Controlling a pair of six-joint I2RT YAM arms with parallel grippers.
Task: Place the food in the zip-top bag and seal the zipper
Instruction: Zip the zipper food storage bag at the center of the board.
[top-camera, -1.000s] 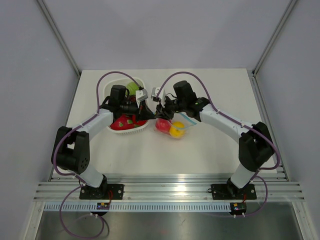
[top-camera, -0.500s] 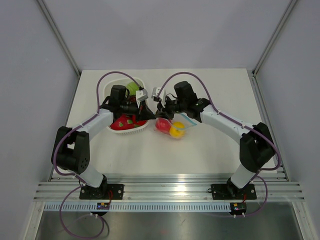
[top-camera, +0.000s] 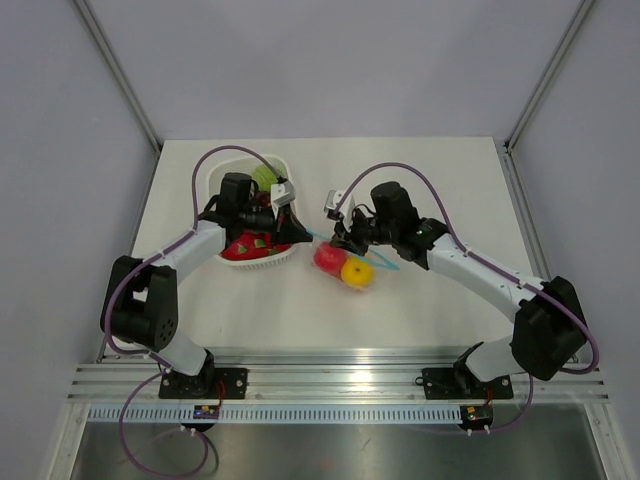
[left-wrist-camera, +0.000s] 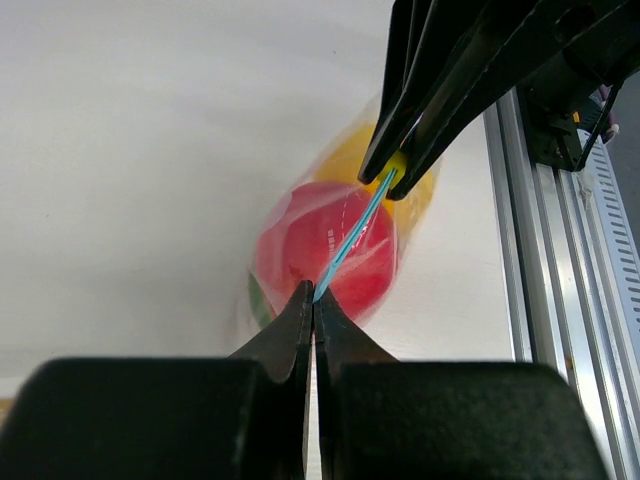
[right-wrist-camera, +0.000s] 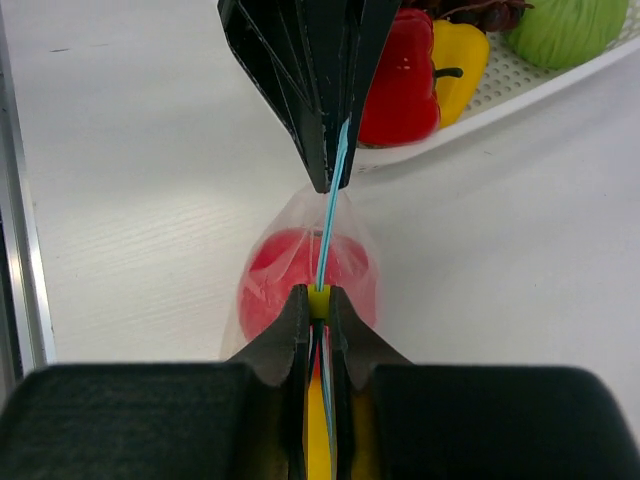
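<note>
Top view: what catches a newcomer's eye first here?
Mid-table, the left gripper and right gripper each pinch the teal zipper, stretched straight between them. Below it the clear bag holds a red fruit and a yellow fruit. More food lies in the white basket at far left.

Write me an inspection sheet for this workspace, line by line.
Surface: white table, no spills seen.
Job's things: clear bag holds red fruit and yellow fruit; zipper stretched between the grippers.
Clutter: white basket with red pepper, yellow pepper, green piece.
Grippers: left gripper and right gripper, fingers shut on the zipper.
Cables: purple cables arch over both arms.
Surroundings: grey walls, aluminium rail.
</note>
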